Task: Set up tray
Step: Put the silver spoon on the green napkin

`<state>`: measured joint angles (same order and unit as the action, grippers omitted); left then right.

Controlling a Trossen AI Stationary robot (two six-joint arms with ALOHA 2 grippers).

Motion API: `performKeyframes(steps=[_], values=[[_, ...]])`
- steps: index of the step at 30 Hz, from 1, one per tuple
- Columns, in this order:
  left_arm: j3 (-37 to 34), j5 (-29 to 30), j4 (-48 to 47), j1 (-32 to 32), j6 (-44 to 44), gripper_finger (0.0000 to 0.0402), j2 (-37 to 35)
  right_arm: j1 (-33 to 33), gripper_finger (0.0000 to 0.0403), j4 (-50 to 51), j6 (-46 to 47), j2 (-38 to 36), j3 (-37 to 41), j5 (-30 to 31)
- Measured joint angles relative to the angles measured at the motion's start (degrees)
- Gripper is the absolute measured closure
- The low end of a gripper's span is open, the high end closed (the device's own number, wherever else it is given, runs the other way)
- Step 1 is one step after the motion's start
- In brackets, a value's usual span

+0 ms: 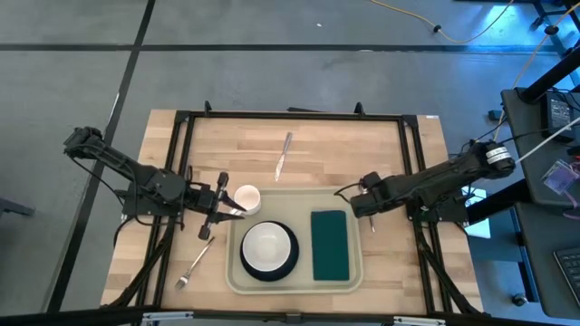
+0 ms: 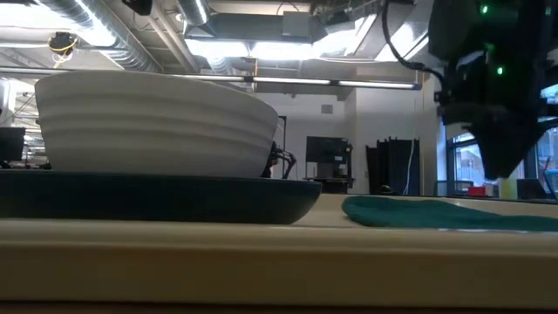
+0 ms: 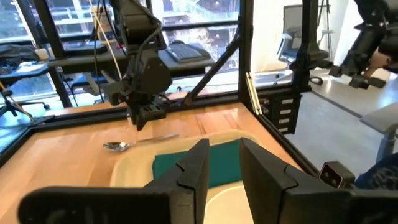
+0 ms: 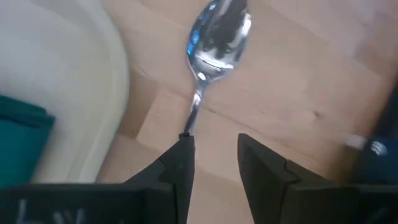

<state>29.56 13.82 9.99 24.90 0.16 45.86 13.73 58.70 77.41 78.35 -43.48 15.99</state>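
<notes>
The pale beige tray (image 1: 234, 272) lies at the table's near middle. It holds a white bowl (image 1: 267, 244) on a dark plate (image 2: 261, 199) and a dark green napkin (image 1: 330, 244). A white cup (image 1: 246, 197) stands at the tray's far left corner. My left gripper (image 1: 228, 209) is open just left of the cup, which does not show in the left wrist view (image 3: 224, 171). My right gripper (image 4: 214, 155) is open and points down over the spoon (image 4: 216, 34), which lies flat on the wood by the tray's far right corner (image 1: 347, 193). My right gripper stands over the spoon's handle (image 4: 194, 115), which runs up to the tip of one finger (image 4: 183, 149) and is hidden behind it. The finger does not touch it. The spoon lies flat on the table.
A fork (image 1: 195, 263) lies on the wood left of the tray. A knife (image 1: 284, 154) lies toward the far edge. A black frame (image 1: 290, 115) borders the table top. Bare wood shows between the knife and the tray.
</notes>
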Motion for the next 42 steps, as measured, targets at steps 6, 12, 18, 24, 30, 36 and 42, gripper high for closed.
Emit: performKeyframes(steps=[6,12,18,24,30,36,42], values=[[0.0,0.0,-0.1,0.0,-1.0,0.032,2.2,-2.4,0.0279,-8.2,-2.8,0.0,4.6,0.0],[0.0,0.0,0.1,0.0,-1.7,0.0321,4.2,-3.5,0.0279,-13.4,-3.6,0.0,6.4,-1.0],[0.0,0.0,0.1,0.0,-2.8,0.0318,5.4,-3.4,0.0279,-16.7,-3.6,0.5,8.8,-2.8],[0.0,0.0,0.1,0.0,-4.1,0.0322,5.6,-3.4,0.0279,-17.3,-3.6,2.7,9.3,-2.7],[0.0,0.0,0.1,0.0,-4.1,0.0319,5.6,-3.4,0.0311,-17.1,-4.3,3.5,9.2,-2.8],[0.0,0.0,0.1,0.0,-4.0,0.032,5.6,-3.4,0.0386,-16.9,-6.3,3.5,9.2,-3.0],[0.0,0.0,0.1,0.0,-4.0,0.0322,5.6,-3.4,0.0392,-16.1,-5.8,3.5,8.8,-3.6]])
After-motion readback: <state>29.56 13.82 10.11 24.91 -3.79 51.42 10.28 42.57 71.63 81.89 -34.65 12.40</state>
